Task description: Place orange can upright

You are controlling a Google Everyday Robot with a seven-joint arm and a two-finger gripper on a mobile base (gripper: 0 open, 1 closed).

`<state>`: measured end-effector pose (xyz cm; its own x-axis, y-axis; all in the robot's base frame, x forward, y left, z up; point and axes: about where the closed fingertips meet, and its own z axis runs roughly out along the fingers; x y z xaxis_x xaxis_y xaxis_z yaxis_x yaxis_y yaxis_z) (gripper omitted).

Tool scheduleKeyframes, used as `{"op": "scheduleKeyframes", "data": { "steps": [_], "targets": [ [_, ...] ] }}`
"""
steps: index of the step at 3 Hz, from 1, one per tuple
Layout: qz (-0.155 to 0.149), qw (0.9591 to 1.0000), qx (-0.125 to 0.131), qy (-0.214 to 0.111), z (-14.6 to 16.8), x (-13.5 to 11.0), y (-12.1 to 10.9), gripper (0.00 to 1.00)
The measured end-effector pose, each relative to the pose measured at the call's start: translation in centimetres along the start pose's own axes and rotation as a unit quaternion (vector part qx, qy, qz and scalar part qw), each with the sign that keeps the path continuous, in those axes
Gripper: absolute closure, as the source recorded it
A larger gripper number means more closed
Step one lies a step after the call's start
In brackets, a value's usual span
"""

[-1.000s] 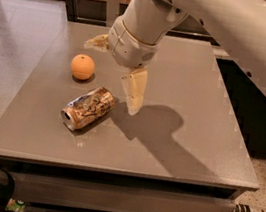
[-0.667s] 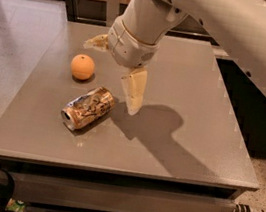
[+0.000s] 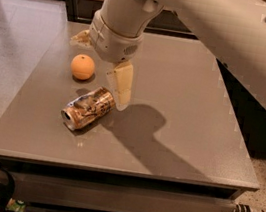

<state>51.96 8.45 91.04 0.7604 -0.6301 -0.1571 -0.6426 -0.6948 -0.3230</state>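
Looked down on a flat grey counter [image 3: 194, 103] standing on a pale speckled floor [image 3: 10, 52]. Found the orange can [image 3: 88, 109] lying on its side on the front-left part of the counter, dented, with the silver top turned toward the front-left edge and the far end pointing back and to the right. Not upright. Noted a round orange fruit [image 3: 83, 66] resting on the counter just behind the can, near it but apart. Saw the gripper [image 3: 97, 74] hanging low over that same area, at the end of a thick white arm [image 3: 225, 37] reaching in from the upper right. Found its fingers spread wide and clasping nothing: one pale finger [image 3: 121, 83] slanting down with its tip right at the can's far end, contact impossible to judge; the other finger [image 3: 81, 38] poking out from behind the wrist, beyond the fruit. Marked the arm's dark shadow [image 3: 139, 129] across the counter to the right of the can.
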Motion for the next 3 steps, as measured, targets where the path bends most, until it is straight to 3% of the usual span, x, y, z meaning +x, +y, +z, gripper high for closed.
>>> {"op": "scheduleKeyframes", "data": {
  "steps": [2,3],
  "targets": [
    [-0.021,0.9994,-0.026,-0.010,2.6,-2.3,-1.0,0.00],
    [-0.024,0.9983,-0.051,-0.013,4.3,-3.1,-0.9,0.00]
  ]
}}
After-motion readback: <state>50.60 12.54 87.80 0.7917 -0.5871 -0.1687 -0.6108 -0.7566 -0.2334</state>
